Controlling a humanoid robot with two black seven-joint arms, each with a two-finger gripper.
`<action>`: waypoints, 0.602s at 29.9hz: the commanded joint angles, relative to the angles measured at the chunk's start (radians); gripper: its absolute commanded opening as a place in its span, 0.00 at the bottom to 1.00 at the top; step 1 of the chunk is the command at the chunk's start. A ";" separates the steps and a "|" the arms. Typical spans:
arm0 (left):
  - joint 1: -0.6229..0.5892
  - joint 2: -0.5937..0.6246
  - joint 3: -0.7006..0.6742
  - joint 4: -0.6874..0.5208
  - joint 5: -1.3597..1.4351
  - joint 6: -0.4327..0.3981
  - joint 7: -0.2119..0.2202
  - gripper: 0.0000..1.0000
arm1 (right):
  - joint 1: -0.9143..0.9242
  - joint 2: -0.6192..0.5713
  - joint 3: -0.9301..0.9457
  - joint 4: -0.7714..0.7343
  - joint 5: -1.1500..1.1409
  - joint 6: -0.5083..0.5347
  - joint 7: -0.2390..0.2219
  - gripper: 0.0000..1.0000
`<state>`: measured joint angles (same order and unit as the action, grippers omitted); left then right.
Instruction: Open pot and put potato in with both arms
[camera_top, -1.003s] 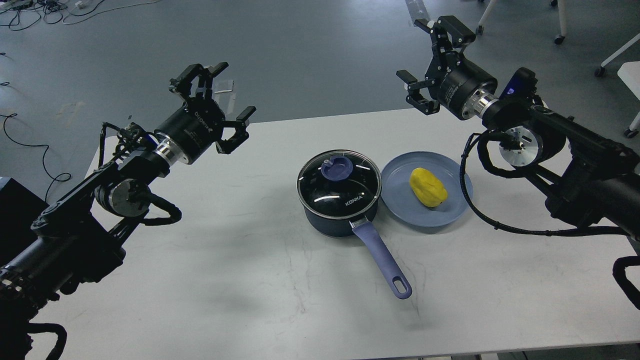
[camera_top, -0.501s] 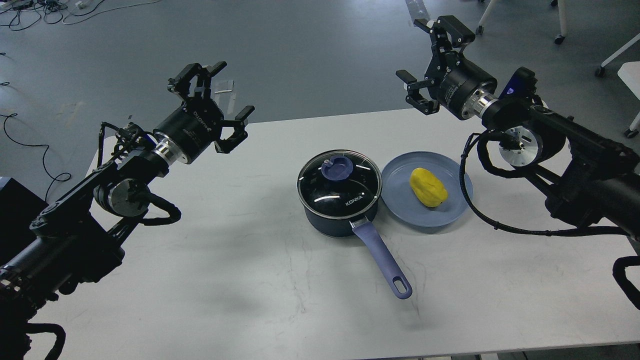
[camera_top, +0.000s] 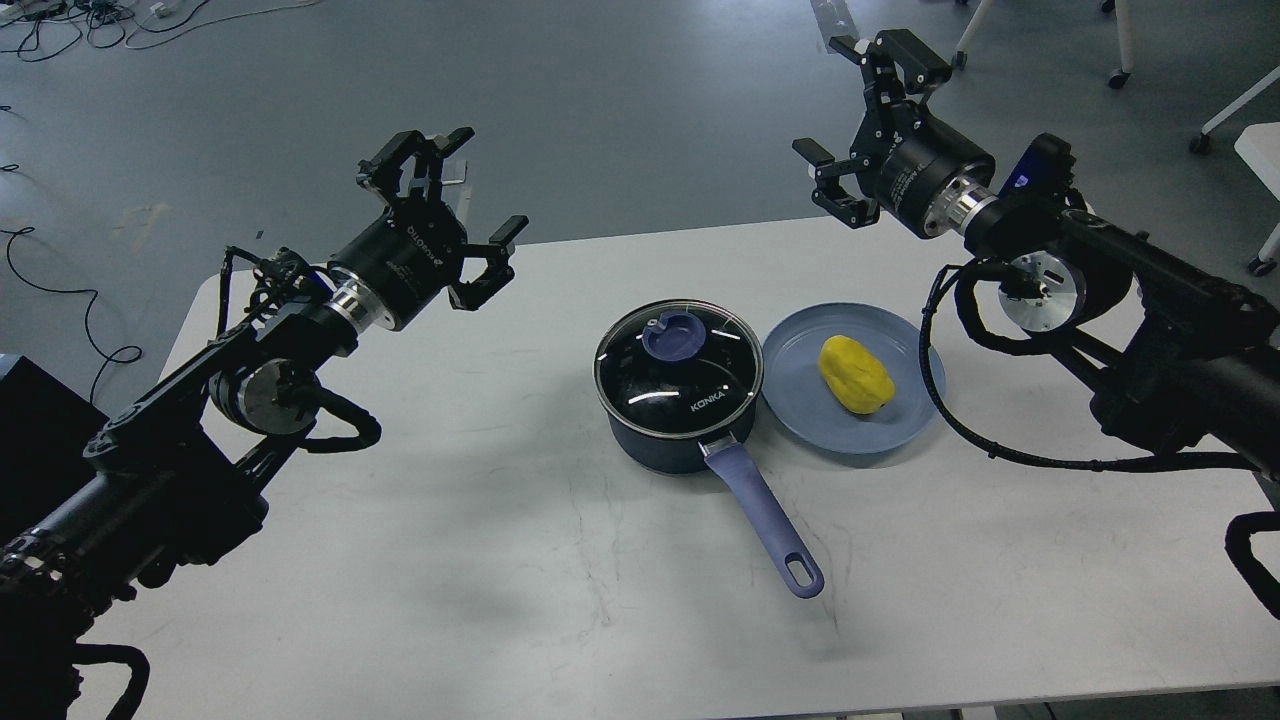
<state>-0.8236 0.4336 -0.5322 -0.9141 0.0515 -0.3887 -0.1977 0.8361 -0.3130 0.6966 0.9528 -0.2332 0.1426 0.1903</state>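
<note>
We held our left pincer (camera_top: 470, 195) above the far-left part of the white desk (camera_top: 500, 560), its two fingers spread wide apart and nothing between them. It was well apart from the pot (camera_top: 680, 410), which stood near the middle of the desk. Our right pincer (camera_top: 860, 120) hung beyond the far edge of the desk, up and behind the plate (camera_top: 800, 400), and its fingers too stood wide apart and empty. The pot was dark, and its glass lid (camera_top: 700, 385) sat on it, closed, with a blue knob (camera_top: 672, 334) on top toward the far side and the word KONKA showing on the glass. Its long blue handle (camera_top: 765, 515) pointed toward us and a little to the right, ending in a loop with a hole. The blue plate lay just beside the pot on its right, their rims almost touching; we could not tell whether they met. The yellow potato (camera_top: 856, 373) lay on the plate, roughly at its middle. Neither pincer touched the pot, the lid, the plate or the potato.
</note>
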 joint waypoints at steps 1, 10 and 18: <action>0.000 -0.001 0.000 0.001 0.001 0.005 0.000 0.98 | 0.000 0.000 0.004 0.000 0.000 -0.001 0.000 1.00; -0.006 -0.025 -0.005 -0.037 0.329 0.190 -0.032 0.98 | 0.000 -0.002 0.006 0.000 0.000 -0.012 0.000 1.00; -0.077 -0.032 0.001 -0.215 1.065 0.462 -0.267 0.98 | -0.005 -0.012 0.060 -0.008 0.000 -0.014 0.000 1.00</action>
<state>-0.8820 0.4172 -0.5358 -1.1070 0.9017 0.0430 -0.3430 0.8360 -0.3227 0.7313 0.9511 -0.2332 0.1304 0.1903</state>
